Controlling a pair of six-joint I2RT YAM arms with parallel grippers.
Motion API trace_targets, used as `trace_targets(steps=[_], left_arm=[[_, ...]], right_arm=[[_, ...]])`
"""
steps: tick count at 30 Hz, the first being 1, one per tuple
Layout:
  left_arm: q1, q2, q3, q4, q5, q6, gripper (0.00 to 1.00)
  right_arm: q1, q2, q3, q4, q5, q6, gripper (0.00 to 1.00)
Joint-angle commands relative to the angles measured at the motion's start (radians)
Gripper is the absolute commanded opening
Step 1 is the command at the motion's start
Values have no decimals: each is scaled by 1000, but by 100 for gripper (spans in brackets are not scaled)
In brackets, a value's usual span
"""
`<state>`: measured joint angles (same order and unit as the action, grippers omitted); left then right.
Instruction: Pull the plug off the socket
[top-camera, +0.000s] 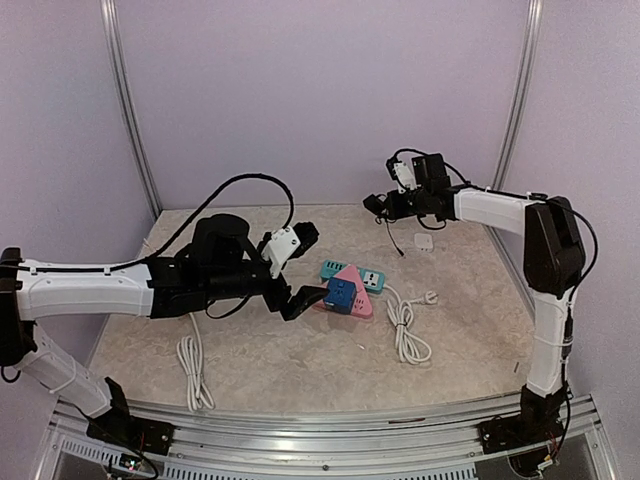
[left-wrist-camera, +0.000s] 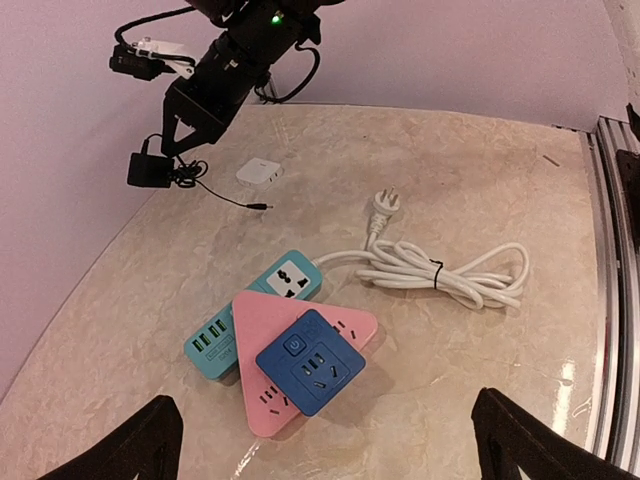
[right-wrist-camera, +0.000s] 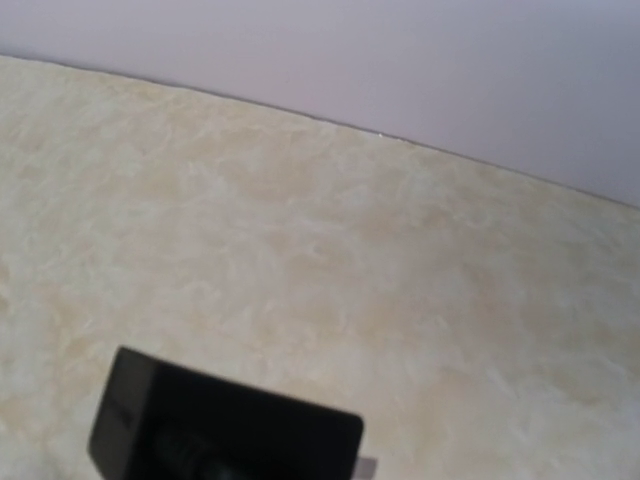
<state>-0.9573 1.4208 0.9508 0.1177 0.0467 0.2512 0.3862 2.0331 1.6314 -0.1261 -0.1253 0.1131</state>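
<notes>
The sockets lie stacked mid-table: a blue square socket (top-camera: 340, 294) (left-wrist-camera: 311, 361) sits on a pink triangular one (top-camera: 352, 287) (left-wrist-camera: 262, 330), which lies across a teal power strip (top-camera: 372, 278) (left-wrist-camera: 285, 281). Nothing is plugged into them. My left gripper (top-camera: 308, 268) (left-wrist-camera: 330, 455) hovers open just left of the stack, its black fingertips (left-wrist-camera: 145, 445) spread wide and apart from it. At the back right, my right gripper (top-camera: 385, 205) is raised above the table and shut on a black plug (top-camera: 373, 203) (left-wrist-camera: 148, 170) (right-wrist-camera: 220, 425), whose thin cable dangles down.
A white coiled cord (top-camera: 405, 330) (left-wrist-camera: 440, 270) runs from the teal strip toward the right. A small white charger (top-camera: 424, 241) (left-wrist-camera: 260, 172) lies at the back right. Another white cord (top-camera: 192, 370) lies at the front left. Purple walls close off the back and sides.
</notes>
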Motion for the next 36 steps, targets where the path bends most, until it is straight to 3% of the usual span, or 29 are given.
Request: trace_targets(steps=[1, 11, 26, 36], left_arm=[[-11, -37, -33, 28, -29, -20, 99], [-12, -61, -60, 31, -42, -19, 99], [-9, -28, -57, 39, -102, -22, 99], [1, -14, -35, 17, -113, -35, 99]], right_arm=[[-3, 135, 161, -47, -9, 14, 0], [-4, 389, 468, -167, 2, 20, 0], [-52, 513, 636, -248, 192, -1, 0], [-42, 557, 652, -263, 165, -2, 3]])
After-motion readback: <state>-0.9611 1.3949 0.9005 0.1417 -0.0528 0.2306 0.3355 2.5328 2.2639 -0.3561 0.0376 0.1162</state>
